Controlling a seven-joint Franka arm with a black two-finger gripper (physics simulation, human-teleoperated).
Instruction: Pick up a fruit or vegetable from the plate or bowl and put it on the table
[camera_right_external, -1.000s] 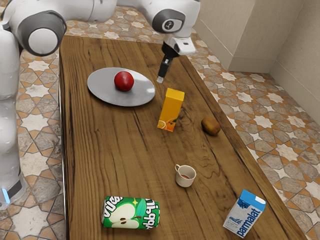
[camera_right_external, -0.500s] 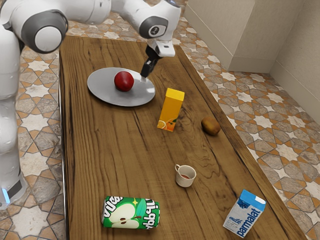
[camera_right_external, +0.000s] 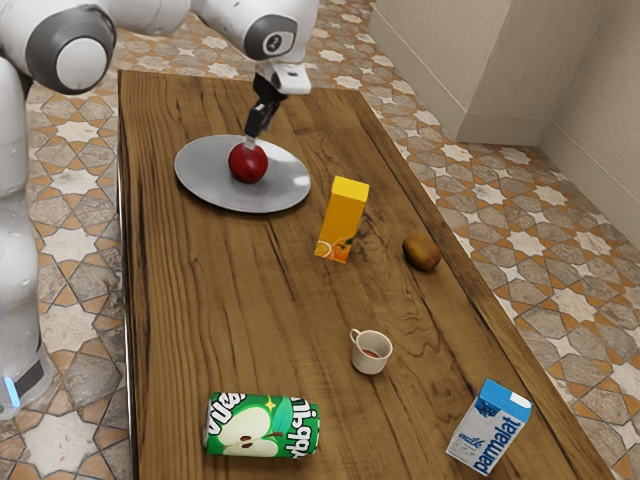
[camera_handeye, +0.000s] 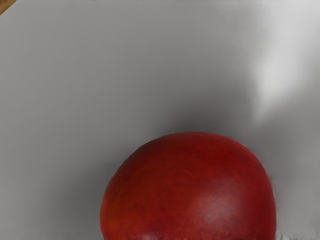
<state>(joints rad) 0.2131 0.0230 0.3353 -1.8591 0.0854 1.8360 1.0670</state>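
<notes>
Having our gripper (camera_right_external: 250, 141) above the plate (camera_right_external: 202, 180) probably readies us to grasp the fruit (camera_right_external: 247, 165) on it; we can't tell how far open our jaws are or whether they hold anything

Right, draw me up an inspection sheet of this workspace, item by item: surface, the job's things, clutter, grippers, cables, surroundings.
Surface: brown wooden table with dark grain lines.
Job's things: round, glossy red fruit on a grey oval plate.
Clutter: yellow-orange juice carton, upright beside the plate; brown oval fruit; small cream cup with a handle, something reddish inside; green apple-print can, on its side; blue-and-white milk carton.
Grippers: one black gripper, its tip at the top of the red fruit; contact cannot be told.
Cables: nothing seen.
Surroundings: star-patterned tile floor, plain beige wall.
</notes>
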